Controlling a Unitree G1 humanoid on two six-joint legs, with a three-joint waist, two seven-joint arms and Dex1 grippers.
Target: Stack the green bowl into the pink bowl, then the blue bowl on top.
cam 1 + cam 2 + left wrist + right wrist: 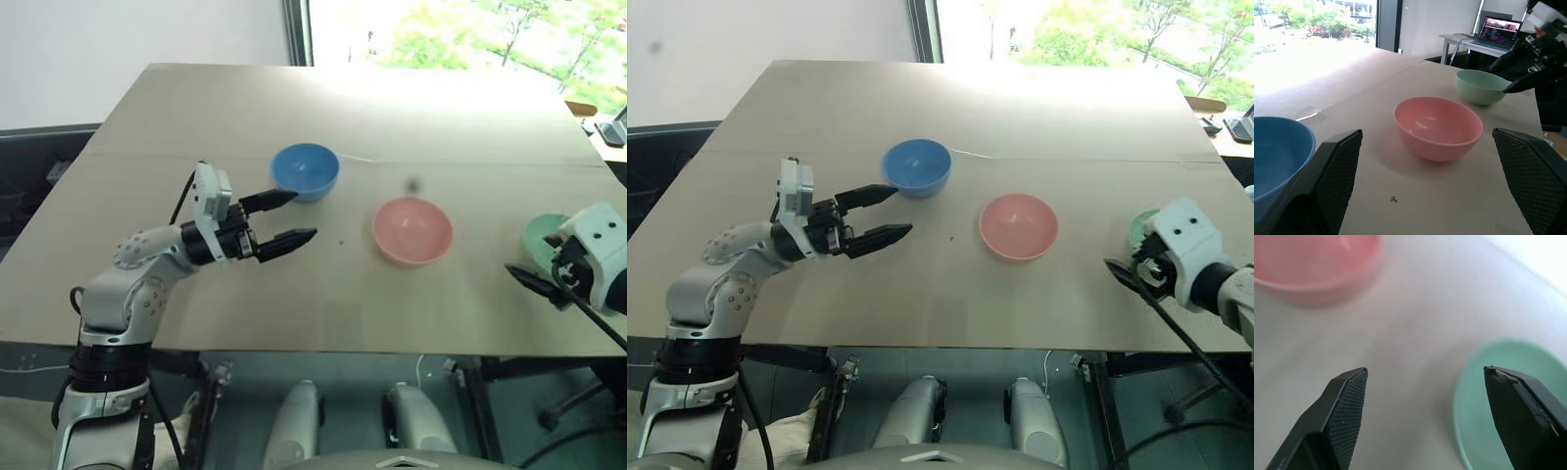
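Three bowls on bench (294,313), upright, empty, well apart, none yet stacked: blue bowl (305,170) at left and farther back, pink bowl (412,230) in middle, green bowl (1481,86) at right, near bench's right edge and partly hidden behind right arm in head views. Right tool (1425,416) spread wide and empty, pointed down at near rim of green bowl, one finger over its inside, the other over bare bench beside it; no contact visible. Left tool (278,221) likewise spread wide and empty, held level just in front of blue bowl, aimed across toward pink bowl.

Handling, judged from appearance: smooth plastic, probably light and stiff, unlikely to break; glossy curved wall likely slippery, so a squeeze across the whole body liable to slide off or pop bowl upward. Best hold probably a pinch on the rim, one finger inside and one outside the wall, at the side nearest the tool. Light weight likely to let bowl skid or tip on bench if nudged before closing. Like sizes suggest nesting only partway; release best made low and centred over pink bowl
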